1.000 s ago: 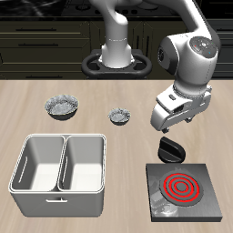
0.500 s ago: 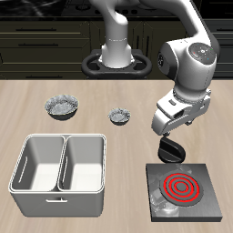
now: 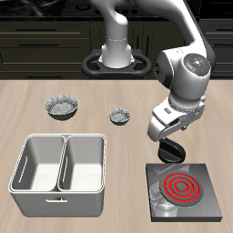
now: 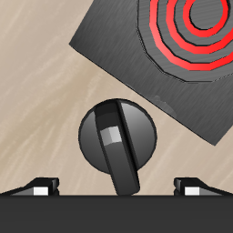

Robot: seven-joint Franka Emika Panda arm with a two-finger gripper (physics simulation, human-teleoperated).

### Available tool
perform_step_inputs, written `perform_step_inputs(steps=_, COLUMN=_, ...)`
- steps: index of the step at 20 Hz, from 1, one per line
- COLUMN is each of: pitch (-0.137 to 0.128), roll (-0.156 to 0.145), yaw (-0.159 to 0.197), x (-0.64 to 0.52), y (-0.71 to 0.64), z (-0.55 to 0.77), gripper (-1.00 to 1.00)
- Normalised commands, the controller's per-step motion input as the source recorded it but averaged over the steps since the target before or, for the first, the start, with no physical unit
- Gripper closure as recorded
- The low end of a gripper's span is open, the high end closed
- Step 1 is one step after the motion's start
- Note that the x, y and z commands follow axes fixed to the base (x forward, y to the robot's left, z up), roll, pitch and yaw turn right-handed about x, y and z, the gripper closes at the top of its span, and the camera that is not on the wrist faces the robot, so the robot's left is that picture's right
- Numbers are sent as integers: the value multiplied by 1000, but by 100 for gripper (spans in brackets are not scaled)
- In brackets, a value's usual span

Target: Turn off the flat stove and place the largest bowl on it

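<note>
**Inspector:** Hovering over the black round knob, the gripper has its jaws apart, one tip showing on each side of the knob in the wrist view, neither touching it. The flat stove sits near the table's front edge with its coil rings red, so I judge it on.

**Assessor:** Risks?

**Inspector:** The knob's raised bar runs slantwise between the tips. If the jaws close without lining up with it, they may catch its corners and slip when turning, leaving the stove on. Coming down off-centre could push the plate across the table.

**Assessor:** And the bowl?

**Inspector:** The widest one in sight, which I take for the largest bowl, lies far back, well apart from the stove, beyond the white bin. A smaller bowl sits beside it. Carrying it over risks clipping the bin's rim.

**Assessor:** Anything unclear?

**Inspector:** In the exterior view the gripper covers only the top of the knob. Something pale at the stove's front corner is too indistinct to name. Fingertip height above the knob cannot be told.
</note>
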Motion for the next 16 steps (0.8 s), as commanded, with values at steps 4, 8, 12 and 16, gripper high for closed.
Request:
perform_step_inputs(steps=4, pitch=14, roll=17, yaw=13, x=-58, y=69, z=-129, gripper=-100)
perform_step_inputs(steps=8, pitch=16, roll=7, yaw=-2, x=-82, y=32, z=-86, gripper=-100)
perform_step_inputs(steps=12, pitch=18, roll=1, yaw=17, x=-59, y=-48, z=-120, gripper=-100)
perform_step_inputs(steps=16, pitch=15, roll=-12, yaw=4, x=-20, y=-74, z=-102, gripper=-100)
